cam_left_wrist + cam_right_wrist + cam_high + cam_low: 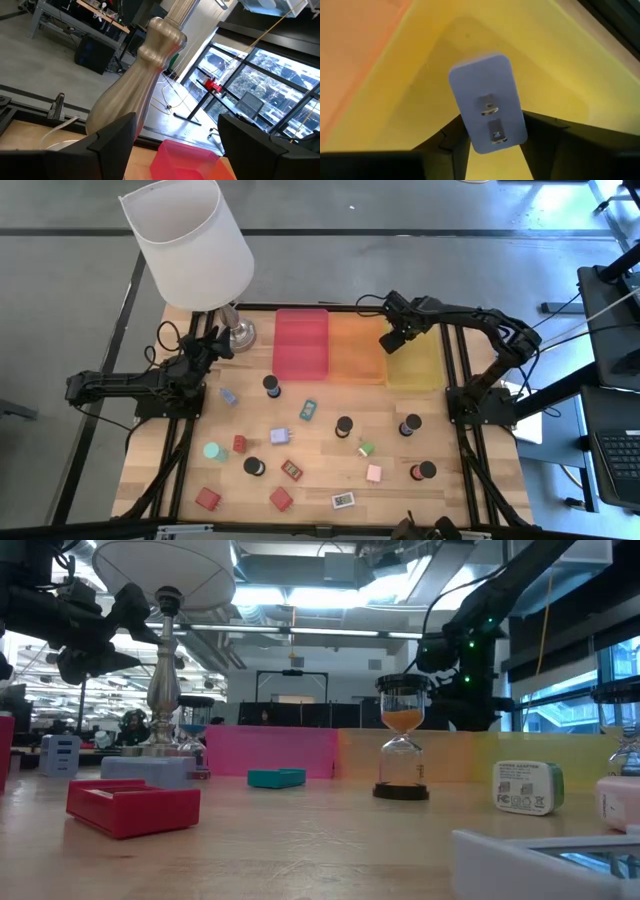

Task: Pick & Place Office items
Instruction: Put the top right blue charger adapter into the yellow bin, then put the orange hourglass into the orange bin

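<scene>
Several office items lie loose on the wooden table point(330, 480): black cylinders point(344, 425), red blocks point(281, 499), a teal block point(308, 410) and lavender point(281, 437), pink point(374, 473) and green point(366, 448) cubes. My right gripper point(392, 340) is over the yellow tray point(415, 360), shut on a pale lavender plug block point(487, 100). My left gripper point(218, 343) is open and empty beside the lamp's base point(238, 332). In the left wrist view it point(177, 140) faces the lamp's stem point(135, 95). My right gripper pinches the lavender plug block between its two fingers, one on each long side point(470, 140), near one end. The block's face with two metal prongs point(490, 107) is toward the wrist camera. The block is lifted clear above the yellow tray's floor point(560, 75).
Red point(301, 345), orange point(357, 350) and yellow trays stand side by side at the far edge. The white-shaded lamp point(190, 245) stands at the far left. In the low view a red block point(132, 805), an hourglass-like cylinder point(402, 740) and a white charger point(528, 786) stand near.
</scene>
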You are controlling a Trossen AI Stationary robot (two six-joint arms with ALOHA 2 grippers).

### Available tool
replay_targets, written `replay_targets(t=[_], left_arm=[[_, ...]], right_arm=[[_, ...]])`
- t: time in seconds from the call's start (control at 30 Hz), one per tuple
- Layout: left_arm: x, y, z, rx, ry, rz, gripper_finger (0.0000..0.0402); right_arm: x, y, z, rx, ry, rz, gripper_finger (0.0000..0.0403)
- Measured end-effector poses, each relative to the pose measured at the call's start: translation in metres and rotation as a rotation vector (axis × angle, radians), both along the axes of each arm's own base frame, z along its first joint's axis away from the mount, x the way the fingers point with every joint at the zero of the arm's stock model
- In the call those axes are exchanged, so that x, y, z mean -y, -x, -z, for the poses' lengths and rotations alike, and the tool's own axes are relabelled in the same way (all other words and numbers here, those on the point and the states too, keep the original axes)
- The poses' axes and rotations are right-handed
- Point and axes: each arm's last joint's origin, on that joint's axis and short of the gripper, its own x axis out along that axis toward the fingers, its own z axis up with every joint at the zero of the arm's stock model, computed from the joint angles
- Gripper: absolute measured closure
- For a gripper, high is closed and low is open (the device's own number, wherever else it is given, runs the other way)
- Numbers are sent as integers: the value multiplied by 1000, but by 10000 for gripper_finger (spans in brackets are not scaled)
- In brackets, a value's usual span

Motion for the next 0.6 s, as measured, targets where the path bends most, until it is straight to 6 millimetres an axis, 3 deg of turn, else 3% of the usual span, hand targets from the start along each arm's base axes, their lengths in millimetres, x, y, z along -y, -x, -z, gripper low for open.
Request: replay_targets(t=[0.33, 0.6], left_arm=[[0, 0, 0, 0, 0, 0, 125], [0, 0, 0, 0, 0, 0, 125]], right_arm=[[-1, 2, -7, -3, 35, -10, 160], [-17, 17, -58, 125, 177, -39, 149]])
